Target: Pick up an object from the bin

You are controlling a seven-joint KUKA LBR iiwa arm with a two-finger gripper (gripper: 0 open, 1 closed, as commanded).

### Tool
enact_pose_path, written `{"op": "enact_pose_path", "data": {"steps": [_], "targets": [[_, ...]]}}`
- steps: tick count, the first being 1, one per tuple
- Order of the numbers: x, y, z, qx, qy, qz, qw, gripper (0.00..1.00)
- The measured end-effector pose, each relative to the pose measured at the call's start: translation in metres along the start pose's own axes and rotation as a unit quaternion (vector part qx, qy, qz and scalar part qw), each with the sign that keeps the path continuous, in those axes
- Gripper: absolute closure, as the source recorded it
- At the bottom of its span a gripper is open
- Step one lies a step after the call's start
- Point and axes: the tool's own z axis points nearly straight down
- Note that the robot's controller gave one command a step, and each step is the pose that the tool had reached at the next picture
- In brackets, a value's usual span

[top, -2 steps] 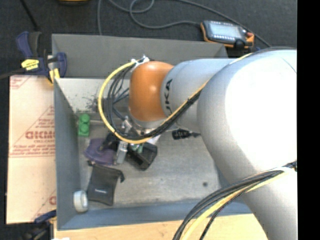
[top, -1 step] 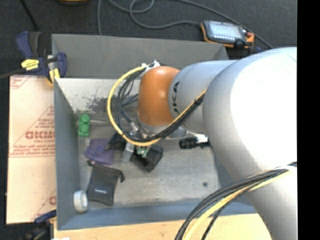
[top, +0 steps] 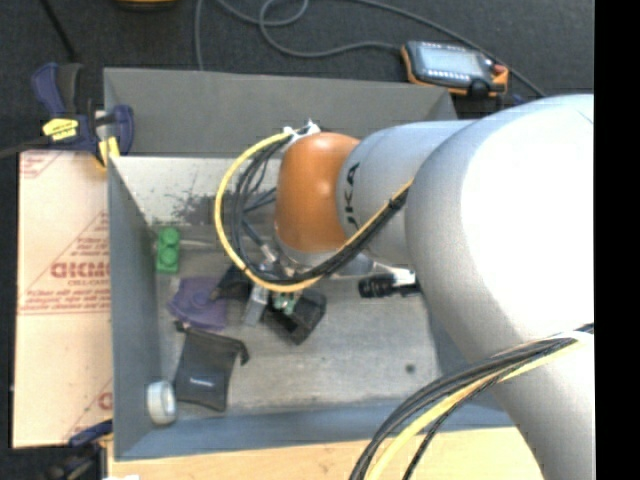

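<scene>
Half hidden under the arm's orange cover (top: 315,203), the pincer (top: 270,298) sits low in the bin (top: 300,118), a little left of the frame's centre. I cannot tell whether it is released or clenched, nor whether it has anything in it.

Just to its left lies a soft purple lump (top: 200,303), the nearest thing. Below that is a flat black pouch (top: 207,368), and a small white roll (top: 160,400) lies in the lower left corner. A green piece (top: 167,250) stands further up by the left wall. A small black-and-white piece (top: 385,286) lies to the right.

By my reading, the step in hand is the reach down. If nothing is caught, the next move calls for clenching on the purple lump and then a straight lift clear of the pouch.
</scene>
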Motion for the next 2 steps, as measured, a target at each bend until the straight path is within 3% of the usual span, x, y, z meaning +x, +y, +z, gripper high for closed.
{"op": "enact_pose_path", "data": {"steps": [2], "targets": [[0.004, -0.003, -0.024, 0.004, 0.0065, -0.001, 1.0, 1.0]]}}
